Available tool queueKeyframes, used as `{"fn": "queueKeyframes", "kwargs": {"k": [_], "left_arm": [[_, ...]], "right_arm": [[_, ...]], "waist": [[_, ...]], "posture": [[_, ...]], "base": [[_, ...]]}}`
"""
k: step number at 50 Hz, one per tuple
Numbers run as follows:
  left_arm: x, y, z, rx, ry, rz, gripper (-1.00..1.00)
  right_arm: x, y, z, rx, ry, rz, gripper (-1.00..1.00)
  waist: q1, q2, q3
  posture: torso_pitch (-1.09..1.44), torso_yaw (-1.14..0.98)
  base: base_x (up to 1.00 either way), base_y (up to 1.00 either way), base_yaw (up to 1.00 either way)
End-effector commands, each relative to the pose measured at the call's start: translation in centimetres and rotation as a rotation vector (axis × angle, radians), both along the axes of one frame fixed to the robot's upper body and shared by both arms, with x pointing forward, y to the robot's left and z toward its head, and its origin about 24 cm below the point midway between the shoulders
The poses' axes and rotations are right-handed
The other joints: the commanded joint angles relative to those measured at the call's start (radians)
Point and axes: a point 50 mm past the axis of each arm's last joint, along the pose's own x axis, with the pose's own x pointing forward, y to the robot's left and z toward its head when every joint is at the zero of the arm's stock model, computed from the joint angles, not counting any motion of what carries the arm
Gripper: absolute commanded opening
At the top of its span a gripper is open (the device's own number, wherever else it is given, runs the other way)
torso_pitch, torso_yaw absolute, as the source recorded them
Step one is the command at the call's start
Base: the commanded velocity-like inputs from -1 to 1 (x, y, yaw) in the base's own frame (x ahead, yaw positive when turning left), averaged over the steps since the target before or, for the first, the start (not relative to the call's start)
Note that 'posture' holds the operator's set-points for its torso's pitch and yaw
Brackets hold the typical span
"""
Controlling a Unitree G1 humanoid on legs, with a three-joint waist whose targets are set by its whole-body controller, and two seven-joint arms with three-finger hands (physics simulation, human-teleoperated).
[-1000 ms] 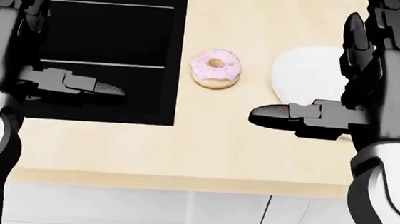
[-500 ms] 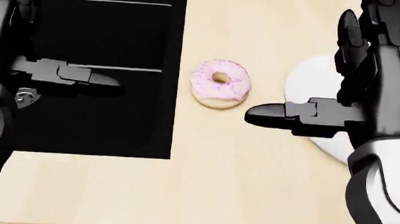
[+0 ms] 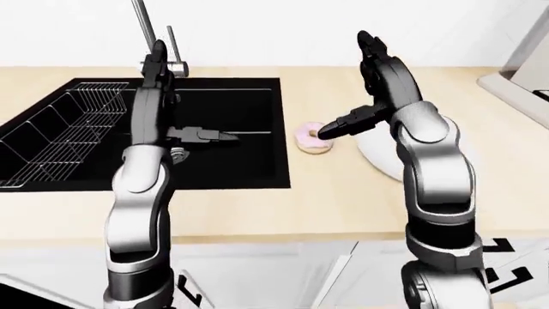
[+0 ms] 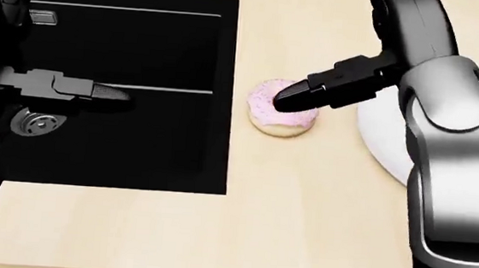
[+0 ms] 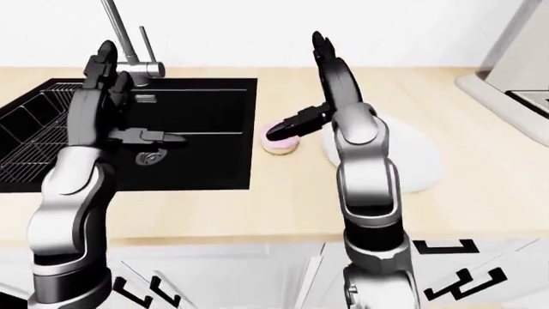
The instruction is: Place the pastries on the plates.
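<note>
Reaching for the donut (image 4: 280, 117) | your right hand (image 4: 373, 71) was spread, thumb over it, ungrasped | plate (image 4: 384, 148) just beside | left hand (image 4: 23, 59) spread, idle over sink (image 4: 143, 49)

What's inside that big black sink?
Inside the sink sit a wire rack at the left-eye view's left and a round drain. The left hand hides part of the basin.

The black thumb of the right hand (image 4: 375, 48) covers the top right of the pink-frosted doughnut (image 4: 277, 119) in the head view. Right of the doughnut, the round white plate (image 4: 382, 142) is largely masked by the grey forearm — and cut by that view's right edge.
</note>
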Motion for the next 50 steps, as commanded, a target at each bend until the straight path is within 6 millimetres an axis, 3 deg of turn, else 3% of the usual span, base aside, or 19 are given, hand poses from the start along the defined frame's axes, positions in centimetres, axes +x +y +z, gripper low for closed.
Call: {"fn": "queueKeyframes", "kwargs": {"k": [1,9,19,35,50], "left_arm": [[-0.4,-0.2,1.8,0.010,-0.092,-0.007,1.00],[-0.5,-0.1,1.4,0.007,-0.090,-0.005,1.00],[-0.8,0.0,1.5,0.002,-0.093,0.000,1.00],[-0.8,0.2,1.1,-0.004,-0.088,0.008,1.00],[-0.9,0.4,1.1,-0.004,-0.090,0.011,1.00]], "right_arm": [[-0.1,0.2,1.9,-0.074,-0.067,0.012,1.00],[2.2,1.5,2.4,-0.255,-0.020,0.073,1.00],[5.0,2.6,1.4,-0.340,0.033,0.136,1.00],[6.1,4.9,-1.5,-0.401,0.110,0.245,1.00],[7.2,5.4,-2.5,-0.386,0.120,0.248,1.00]], "waist": [[-0.001,0.006,-0.024],[-0.001,0.012,-0.025],[-0.007,0.021,-0.031],[-0.017,0.035,-0.041],[-0.018,0.038,-0.047]], "posture": [[0.00,0.00],[0.00,0.00],[0.00,0.00],[0.00,0.00],[0.00,0.00]], "base": [[0.00,0.00,0.00],[0.00,0.00,0.00],[0.00,0.00,0.00],[0.00,0.00,0.00],[0.00,0.00,0.00]]}}
